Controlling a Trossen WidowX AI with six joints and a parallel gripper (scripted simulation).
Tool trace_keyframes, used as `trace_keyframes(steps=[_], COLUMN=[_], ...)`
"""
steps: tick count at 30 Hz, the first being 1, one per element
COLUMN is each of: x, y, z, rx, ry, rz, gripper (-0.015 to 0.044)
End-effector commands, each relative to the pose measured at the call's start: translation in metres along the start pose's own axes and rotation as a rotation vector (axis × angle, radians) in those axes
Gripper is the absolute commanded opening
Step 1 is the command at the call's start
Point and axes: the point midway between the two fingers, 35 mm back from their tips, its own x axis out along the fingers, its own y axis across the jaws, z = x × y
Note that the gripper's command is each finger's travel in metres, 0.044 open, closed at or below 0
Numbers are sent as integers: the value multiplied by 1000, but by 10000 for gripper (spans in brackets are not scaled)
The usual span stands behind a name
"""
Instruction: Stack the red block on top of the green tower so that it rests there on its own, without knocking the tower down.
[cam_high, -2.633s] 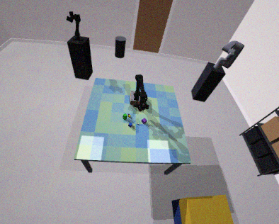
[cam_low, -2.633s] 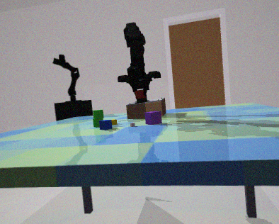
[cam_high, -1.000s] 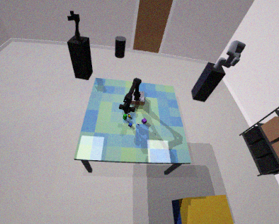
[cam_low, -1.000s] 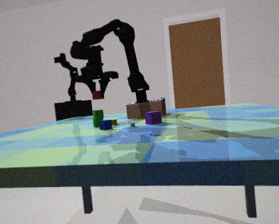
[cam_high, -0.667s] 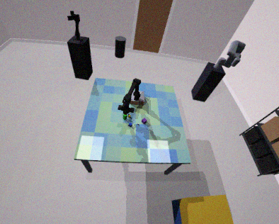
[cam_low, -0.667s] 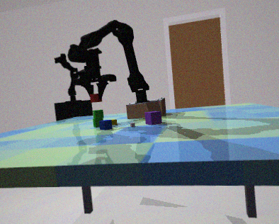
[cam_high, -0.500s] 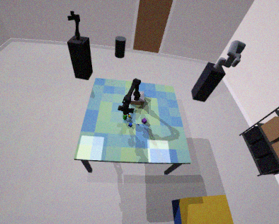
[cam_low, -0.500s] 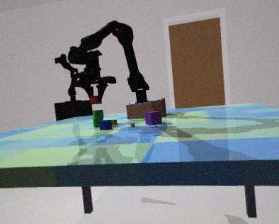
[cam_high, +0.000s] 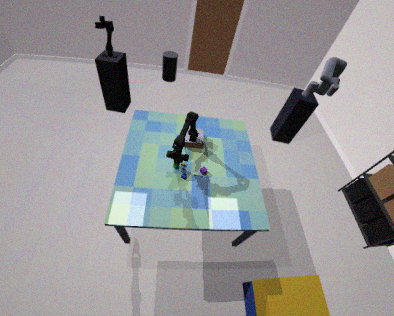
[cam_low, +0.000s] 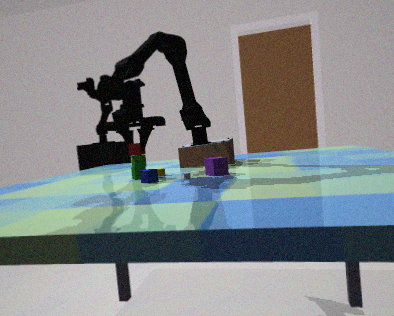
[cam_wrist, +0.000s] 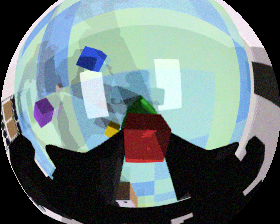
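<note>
The red block (cam_low: 135, 149) (cam_wrist: 146, 142) is between the fingers of my gripper (cam_low: 136, 145) (cam_wrist: 143, 132), which is shut on it and points down. The green tower (cam_low: 138, 167) (cam_high: 176, 166) (cam_wrist: 142, 104) stands upright on the table. In the exterior view the red block is right above the tower's top, set slightly to its left, with no clear gap; whether they touch I cannot tell. In the wrist view the red block hides much of the tower. In the top view the red block is hidden by the gripper.
A yellow block (cam_low: 161, 172) (cam_wrist: 112, 130) and a blue block (cam_low: 149, 176) (cam_wrist: 91, 59) lie close beside the tower. A purple block (cam_low: 216, 166) (cam_wrist: 44, 112) and a tiny greyish block (cam_low: 187, 175) (cam_wrist: 59, 87) lie farther off. A brown box (cam_low: 206, 155) is at the arm's base.
</note>
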Motion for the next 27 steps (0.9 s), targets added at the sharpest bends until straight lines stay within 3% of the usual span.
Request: trace_keyframes(steps=[1,27], x=[2,-3], y=[1,1], z=[-1,-1], rx=[-6,-6], ry=[3,3], rz=[3,3], gripper=[0,0])
